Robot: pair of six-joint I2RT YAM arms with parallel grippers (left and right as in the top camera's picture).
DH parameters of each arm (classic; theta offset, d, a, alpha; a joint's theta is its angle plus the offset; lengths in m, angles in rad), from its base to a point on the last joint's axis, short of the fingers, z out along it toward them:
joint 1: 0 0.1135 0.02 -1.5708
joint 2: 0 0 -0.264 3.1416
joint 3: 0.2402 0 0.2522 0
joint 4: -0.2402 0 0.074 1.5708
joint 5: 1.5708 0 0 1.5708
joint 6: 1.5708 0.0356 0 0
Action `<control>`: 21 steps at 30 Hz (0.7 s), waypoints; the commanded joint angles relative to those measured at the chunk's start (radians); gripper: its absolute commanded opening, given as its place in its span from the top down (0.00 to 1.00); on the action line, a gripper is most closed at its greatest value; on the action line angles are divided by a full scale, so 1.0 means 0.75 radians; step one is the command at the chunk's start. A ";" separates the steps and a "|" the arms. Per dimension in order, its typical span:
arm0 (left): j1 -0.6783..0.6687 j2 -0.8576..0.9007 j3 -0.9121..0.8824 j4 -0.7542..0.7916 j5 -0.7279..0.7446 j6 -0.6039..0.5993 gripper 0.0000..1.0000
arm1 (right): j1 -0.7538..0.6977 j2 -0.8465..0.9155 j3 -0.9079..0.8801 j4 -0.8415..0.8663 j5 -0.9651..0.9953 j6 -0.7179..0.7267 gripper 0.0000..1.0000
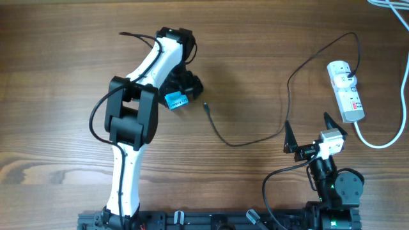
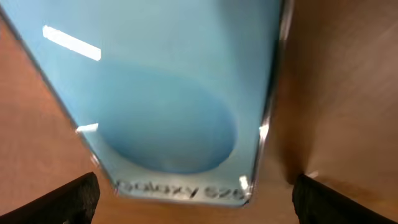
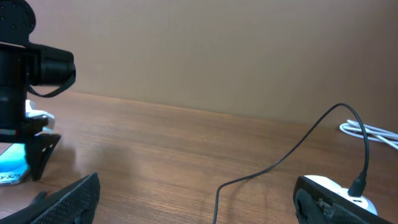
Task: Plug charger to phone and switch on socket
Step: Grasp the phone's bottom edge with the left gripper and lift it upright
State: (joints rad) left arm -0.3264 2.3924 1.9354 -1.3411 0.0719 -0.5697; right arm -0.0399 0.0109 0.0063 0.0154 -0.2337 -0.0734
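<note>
The phone (image 1: 176, 100) lies on the wooden table, its teal screen mostly hidden under my left gripper (image 1: 184, 86). In the left wrist view the phone (image 2: 168, 106) fills the frame and my left gripper (image 2: 199, 202) is open, its fingers on either side of the "Galaxy S25" end with gaps on both sides. The charger's black cable (image 1: 246, 142) runs from the socket (image 1: 346, 96) to its connector tip (image 1: 206, 107), which lies free just right of the phone. My right gripper (image 1: 311, 131) is open and empty, left of the socket; the right wrist view shows the cable (image 3: 292, 155) and the socket (image 3: 342, 186).
The socket's thick white cord (image 1: 401, 96) loops along the right edge. More white cable (image 1: 391, 9) lies at the top right corner. The left arm (image 1: 137, 115) stretches over the left middle of the table.
</note>
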 commanded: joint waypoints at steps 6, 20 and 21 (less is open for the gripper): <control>0.141 0.043 -0.026 0.288 -0.158 -0.015 0.00 | 0.005 -0.010 -0.002 0.008 0.015 -0.006 0.00; 0.058 0.043 -0.027 0.227 -0.160 -0.015 0.00 | 0.004 -0.010 -0.002 0.003 0.015 -0.006 0.00; 0.056 0.043 -0.027 0.240 -0.159 -0.015 0.00 | 0.004 -0.010 -0.002 0.003 0.015 -0.006 0.00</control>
State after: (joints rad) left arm -0.2630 2.3825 1.9392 -1.1736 -0.0132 -0.5793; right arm -0.0399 0.0109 0.0063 0.0151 -0.2337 -0.0734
